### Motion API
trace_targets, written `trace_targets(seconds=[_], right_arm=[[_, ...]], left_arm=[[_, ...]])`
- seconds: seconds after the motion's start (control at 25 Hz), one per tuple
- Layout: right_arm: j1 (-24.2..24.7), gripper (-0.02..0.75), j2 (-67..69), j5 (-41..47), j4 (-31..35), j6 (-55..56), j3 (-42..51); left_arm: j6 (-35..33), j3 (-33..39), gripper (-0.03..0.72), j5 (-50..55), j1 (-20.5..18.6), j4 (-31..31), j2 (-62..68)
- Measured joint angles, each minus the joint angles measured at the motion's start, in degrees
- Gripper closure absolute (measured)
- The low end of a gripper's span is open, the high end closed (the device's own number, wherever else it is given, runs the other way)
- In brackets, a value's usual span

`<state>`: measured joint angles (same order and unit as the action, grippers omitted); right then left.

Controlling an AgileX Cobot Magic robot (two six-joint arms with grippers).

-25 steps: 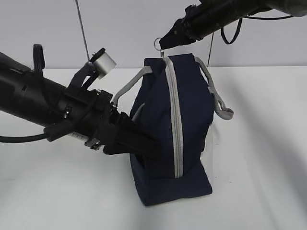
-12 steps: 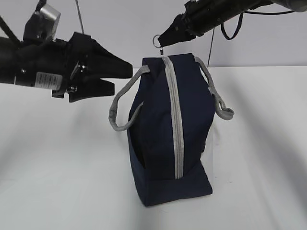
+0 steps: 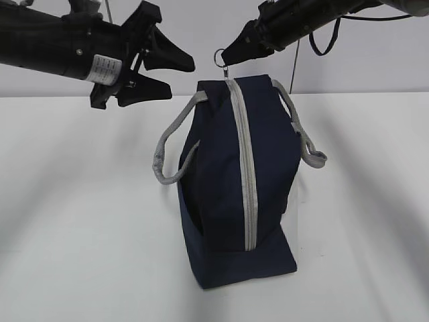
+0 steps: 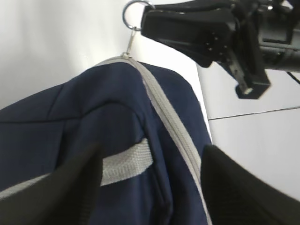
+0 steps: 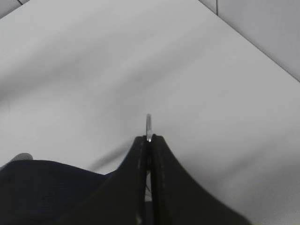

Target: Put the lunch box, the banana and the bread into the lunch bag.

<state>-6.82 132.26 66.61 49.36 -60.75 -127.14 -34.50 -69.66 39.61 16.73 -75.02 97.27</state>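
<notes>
The navy lunch bag [image 3: 234, 181] stands upright on the white table, its grey zipper [image 3: 247, 181] closed along the front. My right gripper [image 3: 228, 58] is shut on the zipper's ring pull [image 3: 220, 58] at the bag's top; the ring pokes past the fingertips in the right wrist view [image 5: 148, 123]. My left gripper [image 3: 177, 74] is open and empty, raised above and left of the bag. The left wrist view shows the bag [image 4: 108, 122] and its grey strap [image 4: 126, 164] between the open jaws, and the ring pull [image 4: 133, 11]. Lunch box, banana and bread are out of view.
Grey strap handles hang on the bag's left [image 3: 167, 151] and right [image 3: 305, 137]. The white table [image 3: 80, 221] spreads around the bag. A white wall stands behind.
My left arm has let go of the bag's left side, lifted and swung up to the upper left, jaws open. The left strap has dropped. The right gripper still holds the ring.
</notes>
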Motion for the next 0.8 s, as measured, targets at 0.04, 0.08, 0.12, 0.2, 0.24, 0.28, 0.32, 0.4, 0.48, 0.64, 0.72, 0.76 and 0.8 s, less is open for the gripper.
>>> trace_targets(seconds=[0.04, 0.08, 0.12, 0.2, 0.24, 0.28, 0.32, 0.4, 0.48, 0.64, 0.72, 0.76, 0.8], right_arm=[[0.00, 0.754, 0.00, 0.00, 0.00, 0.00, 0.00], [0.00, 0.754, 0.00, 0.00, 0.00, 0.00, 0.00], [0.00, 0.754, 0.00, 0.04, 0.00, 0.00, 0.00], [0.00, 0.754, 0.00, 0.13, 0.00, 0.00, 0.00], [0.00, 0.754, 0.00, 0.13, 0.00, 0.00, 0.00], [0.00, 0.754, 0.00, 0.13, 0.00, 0.00, 0.00], [0.00, 0.754, 0.00, 0.13, 0.00, 0.00, 0.00], [0.00, 0.754, 0.00, 0.13, 0.00, 0.00, 0.00], [0.00, 0.754, 0.00, 0.13, 0.00, 0.00, 0.00], [0.00, 0.754, 0.00, 0.26, 0.00, 0.00, 0.00], [0.10, 0.754, 0.00, 0.40, 0.00, 0.00, 0.00], [0.10, 0.754, 0.00, 0.39, 0.00, 0.00, 0.00], [0.10, 0.754, 0.00, 0.39, 0.00, 0.00, 0.00]], left_arm=[[1.53, -1.30, 0.236, 0.33, 0.00, 1.06, 1.14], [2.74, -2.35, 0.236, 0.75, 0.00, 2.12, 2.22], [4.09, -3.34, 0.236, 0.92, 0.19, 3.45, 3.33], [5.57, -5.60, 0.236, 0.98, 0.90, 5.38, 5.07], [5.88, -6.45, 0.236, 0.98, 1.38, 5.83, 5.86], [6.10, -7.49, 0.236, 0.98, 1.92, 6.07, 6.62], [6.15, -8.28, 0.236, 0.98, 2.39, 6.06, 7.18], [6.29, -9.76, 0.236, 0.77, 3.42, 6.36, 8.37], [6.31, -10.57, 0.251, 0.69, 3.85, 6.73, 9.22], [6.36, -10.86, 0.354, -0.45, 4.00, 7.30, 10.46], [6.42, -10.86, 0.423, -1.48, 4.00, 7.37, 10.89], [6.37, -10.86, 0.467, -1.86, 4.00, 7.41, 11.02], [6.37, -10.86, 0.506, -2.05, 4.00, 7.41, 11.10]])
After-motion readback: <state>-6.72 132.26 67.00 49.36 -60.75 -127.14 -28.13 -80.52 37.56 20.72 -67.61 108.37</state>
